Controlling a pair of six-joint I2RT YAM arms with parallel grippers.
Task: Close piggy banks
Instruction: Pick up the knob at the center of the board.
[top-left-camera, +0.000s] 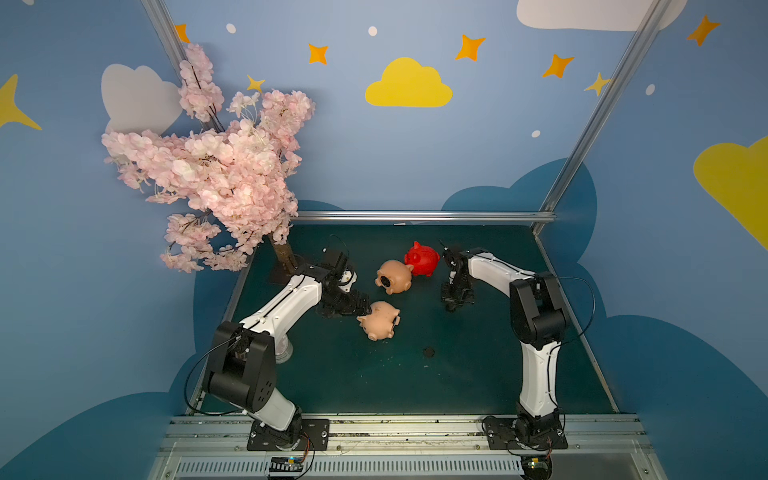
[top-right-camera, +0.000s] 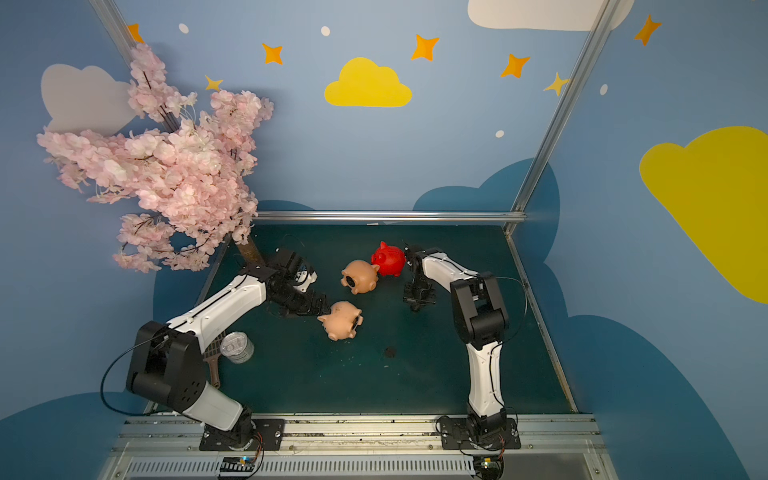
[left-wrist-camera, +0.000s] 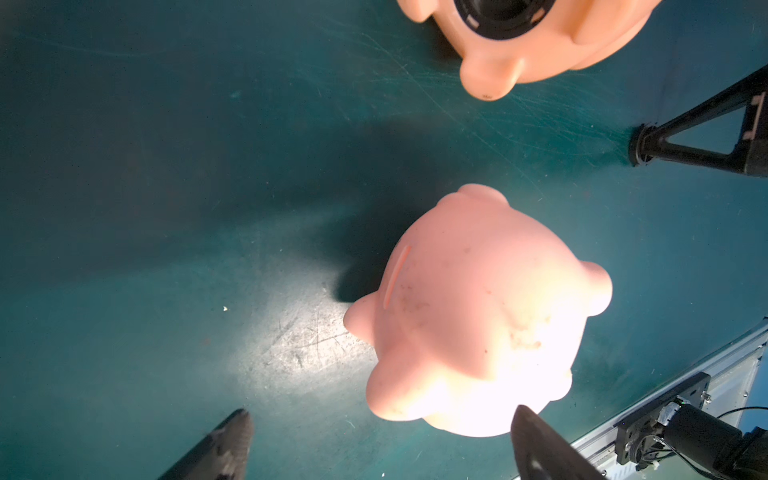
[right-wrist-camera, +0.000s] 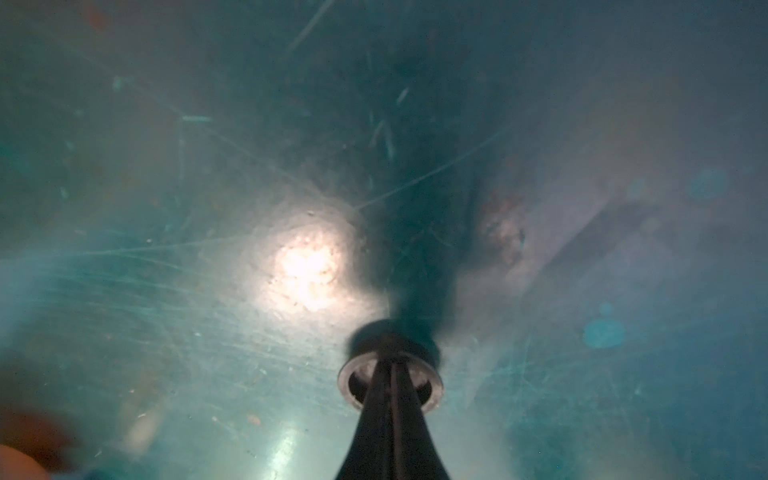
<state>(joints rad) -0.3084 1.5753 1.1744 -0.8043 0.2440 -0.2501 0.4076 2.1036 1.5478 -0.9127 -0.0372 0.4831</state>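
Note:
Three piggy banks sit on the green table (top-left-camera: 374, 386). The red piggy bank (top-left-camera: 423, 258) stands at the back. A peach piggy bank (top-left-camera: 394, 276) lies next to it, with a dark plug (left-wrist-camera: 498, 16) seated in its belly hole. Nearer the front lies the second peach piggy bank (top-left-camera: 379, 320) (left-wrist-camera: 478, 324), coin slot showing. My left gripper (top-left-camera: 362, 308) (left-wrist-camera: 382, 419) is open beside it, with one fingertip (left-wrist-camera: 536, 436) close to its body. My right gripper (top-left-camera: 454, 306) (right-wrist-camera: 390, 370) points down at the table, shut, its tips inside a dark ring-shaped plug (right-wrist-camera: 353, 380).
Another dark plug (top-left-camera: 429, 352) lies loose on the table toward the front. A pink blossom tree (top-left-camera: 216, 166) overhangs the back left corner. A clear cup (top-right-camera: 237, 347) stands by the left arm's base. Metal rails edge the table.

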